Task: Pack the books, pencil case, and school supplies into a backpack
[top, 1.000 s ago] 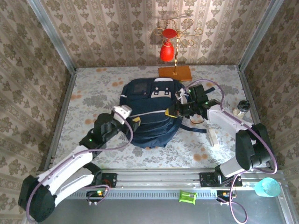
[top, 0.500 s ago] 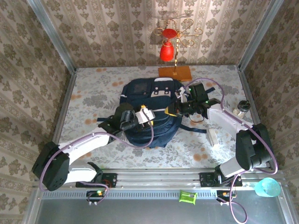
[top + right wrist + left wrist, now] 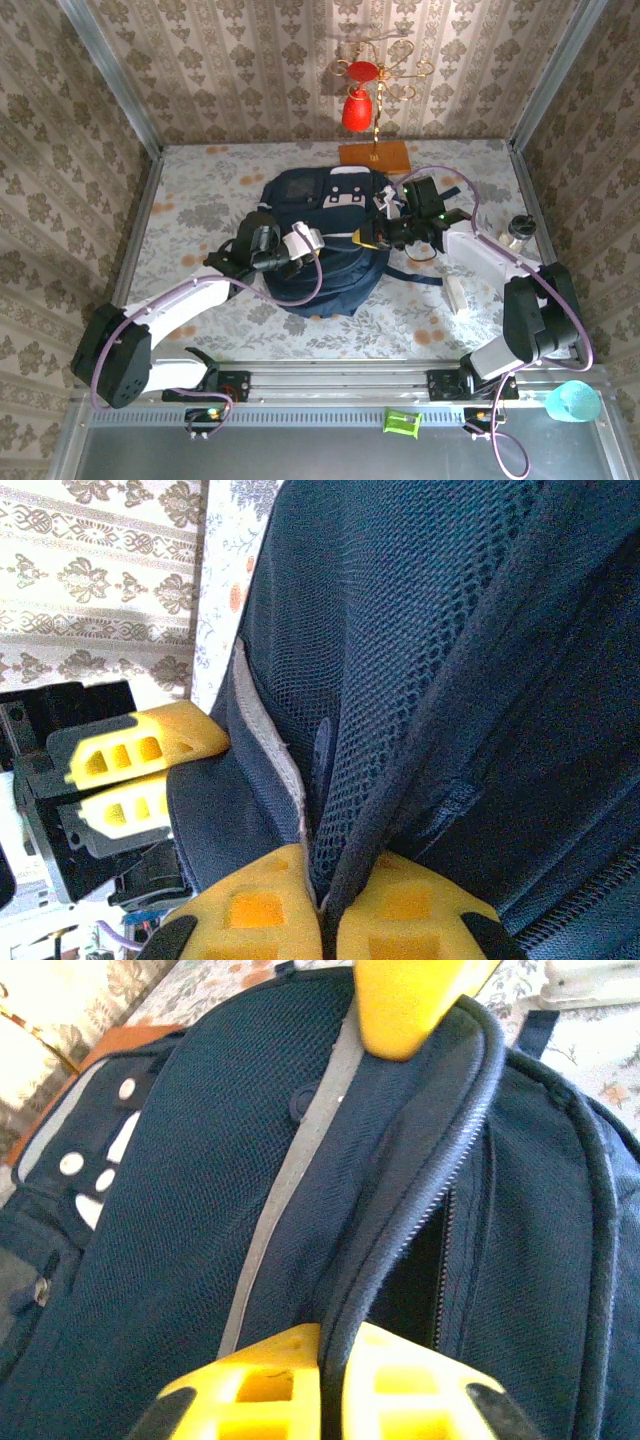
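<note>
Soft, floppy backpack (image 3: 322, 215), lying flat beneath and between both sets of fingers; probably light for now, but sure to sag and fold rather than hold shape. Best taken by the corded zip rim (image 3: 400, 1225), firmer than the slack mesh panel (image 3: 190, 1180) beside it. Left gripper (image 3: 330, 1385) pinched tight on that rim. Right gripper (image 3: 325, 912) clamped on the same edge, just beyond the left fingertips. Narrow dark opening (image 3: 420, 1280) right beside the left fingers; judged to need spreading wider.
</note>
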You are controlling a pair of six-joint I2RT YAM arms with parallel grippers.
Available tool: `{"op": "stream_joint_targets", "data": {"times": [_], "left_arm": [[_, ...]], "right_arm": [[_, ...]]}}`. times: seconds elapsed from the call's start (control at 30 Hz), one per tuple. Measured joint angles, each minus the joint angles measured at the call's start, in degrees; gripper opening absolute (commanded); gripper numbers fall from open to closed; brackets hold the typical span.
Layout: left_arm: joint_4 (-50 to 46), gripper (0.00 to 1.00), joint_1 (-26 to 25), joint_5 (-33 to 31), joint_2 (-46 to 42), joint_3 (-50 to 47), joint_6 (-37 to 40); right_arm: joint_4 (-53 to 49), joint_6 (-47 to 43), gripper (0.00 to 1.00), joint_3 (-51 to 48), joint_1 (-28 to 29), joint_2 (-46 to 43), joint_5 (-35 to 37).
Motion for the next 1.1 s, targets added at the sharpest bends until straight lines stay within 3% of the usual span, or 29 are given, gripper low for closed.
{"op": "stream_joint_targets", "data": {"times": [0.1, 0.17, 0.27, 0.63, 0.8, 0.9, 1.1], "left_arm": [[-0.07, 0.00, 0.35, -0.90, 0.15, 0.22, -0.96], [-0.04, 0.00, 0.46, -3.10, -0.33, 0.20, -2.84], [-0.20, 0.00, 0.61, -8.17, -3.54, -0.17, -7.45], [-10.62, 0.00, 0.72, -20.96, -21.92, -4.81, -22.14], [-12.09, 0.00, 3.30, -22.84, -23.52, -4.83, -25.38], [-12.04, 0.00, 6.21, -21.79, -22.64, -4.83, -27.52], [-11.21, 0.00, 10.93, -19.28, -23.32, -4.96, -31.74]], "right_arm": [[-0.44, -0.63, 0.35, 0.76, 0.00, 0.63, 0.22], [-0.70, -0.96, 0.53, 1.36, 0.00, 0.98, 0.96], [-0.42, -0.85, 0.61, 2.93, 0.24, 1.86, 3.17], [4.24, 1.88, 0.64, 19.21, 7.10, 19.37, 5.64], [4.15, 1.88, 0.66, 23.17, 8.74, 22.23, 7.32], [3.65, 0.46, 0.70, 21.99, 7.93, 20.33, 11.47], [-0.44, -7.93, 0.77, 18.71, 3.02, 12.72, 28.37]]}}
